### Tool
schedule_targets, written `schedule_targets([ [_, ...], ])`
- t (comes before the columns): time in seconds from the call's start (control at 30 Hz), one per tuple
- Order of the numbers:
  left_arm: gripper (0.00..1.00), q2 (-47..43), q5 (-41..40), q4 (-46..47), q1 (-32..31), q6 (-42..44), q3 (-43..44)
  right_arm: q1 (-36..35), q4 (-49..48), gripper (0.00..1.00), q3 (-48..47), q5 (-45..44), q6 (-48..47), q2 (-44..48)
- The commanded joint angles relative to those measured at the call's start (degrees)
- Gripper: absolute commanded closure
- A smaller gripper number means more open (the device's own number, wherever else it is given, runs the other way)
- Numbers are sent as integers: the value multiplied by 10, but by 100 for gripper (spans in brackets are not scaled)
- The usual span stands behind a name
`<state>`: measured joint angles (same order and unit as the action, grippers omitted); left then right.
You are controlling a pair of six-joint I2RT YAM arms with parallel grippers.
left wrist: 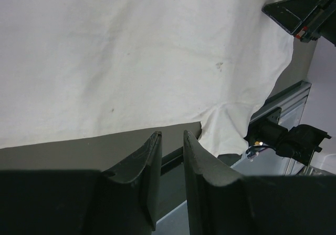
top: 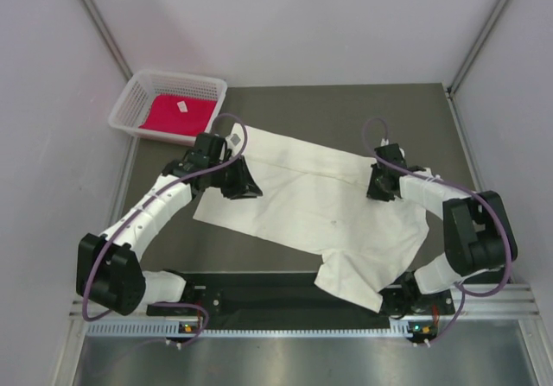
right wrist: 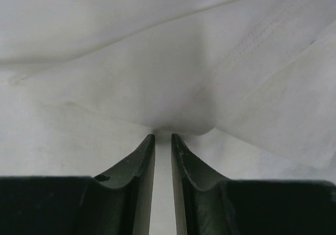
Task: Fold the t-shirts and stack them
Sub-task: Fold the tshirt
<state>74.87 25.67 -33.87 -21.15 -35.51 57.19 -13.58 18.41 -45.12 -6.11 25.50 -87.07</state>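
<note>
The cream-white t-shirt (top: pixel 320 205) lies spread flat across the dark table, one sleeve hanging over the near edge. My left gripper (top: pixel 244 186) hovers over its left part. In the left wrist view its jaws (left wrist: pixel 170 134) stand a little apart with nothing between them, the white t-shirt (left wrist: pixel 131 61) beyond. My right gripper (top: pixel 380 187) is down on the shirt's upper right. Its jaws (right wrist: pixel 163 136) are nearly together, and a raised pucker of white t-shirt (right wrist: pixel 181 119) sits right at the tips. The red t-shirt (top: pixel 177 114) lies in the basket.
The white mesh basket (top: pixel 173 76) stands at the table's back left corner. Bare dark table (top: pixel 294 105) shows behind the shirt. A black rail (top: pixel 259 293) runs along the near edge between the arm bases. Grey walls close in both sides.
</note>
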Motion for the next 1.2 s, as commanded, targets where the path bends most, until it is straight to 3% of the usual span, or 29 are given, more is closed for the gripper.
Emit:
schedule_targets([
  [0.0, 72, -4, 3, 13, 0, 0, 6, 10, -29, 80, -29, -2, -6, -7],
  [0.6, 72, 29, 16, 13, 2, 4, 26, 21, -39, 76, -77, 2, -2, -66],
  [0.7, 72, 32, 17, 14, 3, 5, 27, 19, -38, 80, -74, 3, 2, -67],
  [0.9, 72, 35, 21, 18, 4, 4, 27, 19, -39, 100, -61, 6, -4, -48],
  [1.17, 72, 37, 25, 27, 4, 2, 17, 19, 16, 100, -35, 55, 46, 23],
])
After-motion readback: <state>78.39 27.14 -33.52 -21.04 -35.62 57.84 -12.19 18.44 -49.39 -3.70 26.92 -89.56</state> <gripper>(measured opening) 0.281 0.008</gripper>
